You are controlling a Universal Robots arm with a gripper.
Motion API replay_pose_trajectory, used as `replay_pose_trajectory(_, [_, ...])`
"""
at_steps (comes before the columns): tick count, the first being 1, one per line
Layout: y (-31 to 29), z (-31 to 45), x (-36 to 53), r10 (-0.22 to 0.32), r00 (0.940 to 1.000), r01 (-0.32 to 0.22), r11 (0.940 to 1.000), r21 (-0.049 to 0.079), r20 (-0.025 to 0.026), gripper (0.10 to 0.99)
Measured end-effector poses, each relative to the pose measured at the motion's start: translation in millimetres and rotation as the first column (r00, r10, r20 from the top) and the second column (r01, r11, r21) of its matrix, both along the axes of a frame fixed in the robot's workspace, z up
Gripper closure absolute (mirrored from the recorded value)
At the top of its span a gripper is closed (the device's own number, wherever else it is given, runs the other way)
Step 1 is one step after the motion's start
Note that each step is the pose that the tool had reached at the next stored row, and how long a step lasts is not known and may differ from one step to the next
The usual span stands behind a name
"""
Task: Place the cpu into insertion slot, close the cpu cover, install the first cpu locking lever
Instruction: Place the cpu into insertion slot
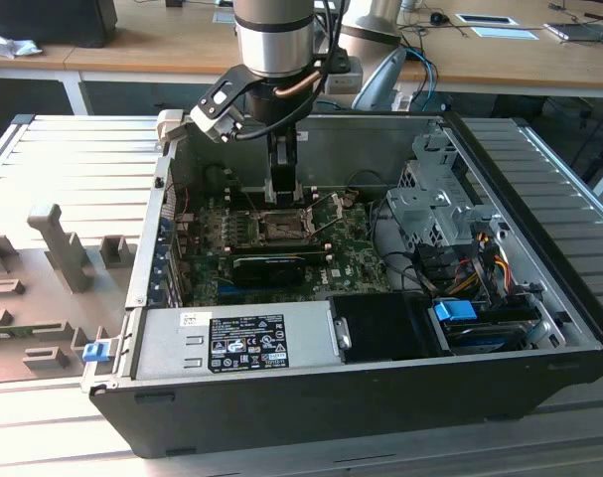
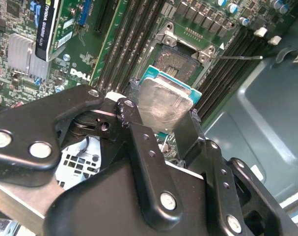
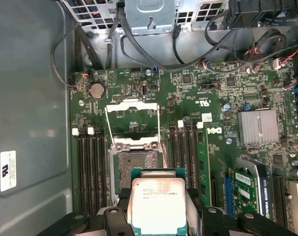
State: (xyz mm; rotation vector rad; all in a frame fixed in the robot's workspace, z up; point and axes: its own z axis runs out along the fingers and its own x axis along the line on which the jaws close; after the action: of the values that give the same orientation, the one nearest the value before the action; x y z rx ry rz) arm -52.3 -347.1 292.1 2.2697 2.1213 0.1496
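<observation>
Closed on the cpu, the tool pinches the chip by two opposite edges between its black fingers, with the silver-grey top facing the cameras in both wrist views. In the exterior view the tool hangs inside the open computer case, above the motherboard. The cpu is in the air and has not been seated. It hovers beside and above the bare insertion slot.

At the slot's far edge, the cpu cover is swung open, and its thin frame leaves the contacts exposed. A slim wire locking lever sticks out to one side of the slot. Rows of memory slots run close along both flanks. The case itself sits on a ribbed metal surface.

The main danger seems to be alignment. If the chip came down shifted, rotated or tilted against the slot's frame, a corner could dig into the fine contacts and bend them. The grip covers only narrow edges, so a slip could drop the chip askew. The wide fingers also have little room, and they might catch the raised cover, the lever or the neighbouring memory slots.
</observation>
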Motion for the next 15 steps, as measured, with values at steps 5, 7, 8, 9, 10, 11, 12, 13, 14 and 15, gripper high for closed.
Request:
replay_pose_trajectory(5, [0.1,-6.5,-0.1,0.005,1.0000,-0.005,1.0000,0.000,0.0000,0.561])
replay_pose_trajectory(7, [0.0,-11.0,-0.1,0.005,1.0000,-0.005,1.0000,0.000,0.0000,0.561])
replay_pose_trajectory(8, [0.0,-12.2,-0.1,0.005,1.0000,-0.005,1.0000,0.000,0.0000,0.561])
replay_pose_trajectory(9, [0.0,-13.6,-0.1,0.006,1.0000,-0.006,1.0000,0.000,0.0000,0.561])
replay_pose_trajectory(10, [0.1,-15.7,-0.1,0.007,1.0000,-0.007,1.0000,0.000,0.0000,0.561])
replay_pose_trajectory(11, [0.1,-17.5,-0.1,0.008,1.0000,-0.008,1.0000,0.000,0.0000,0.561])
replay_pose_trajectory(12, [0.1,-19.8,-0.1,0.010,0.9999,-0.010,0.9999,0.000,-0.0001,0.561])
replay_pose_trajectory(13, [0.1,-21.8,-0.1,0.013,0.9999,-0.013,0.9999,0.000,0.0000,0.561])
replay_pose_trajectory(14, [0.2,-23.9,-0.1,0.017,0.9998,-0.017,0.9998,0.000,0.0000,0.561])
replay_pose_trajectory(15, [0.2,-25.7,0.0,0.022,0.9998,-0.022,0.9998,0.000,0.0000,0.561])
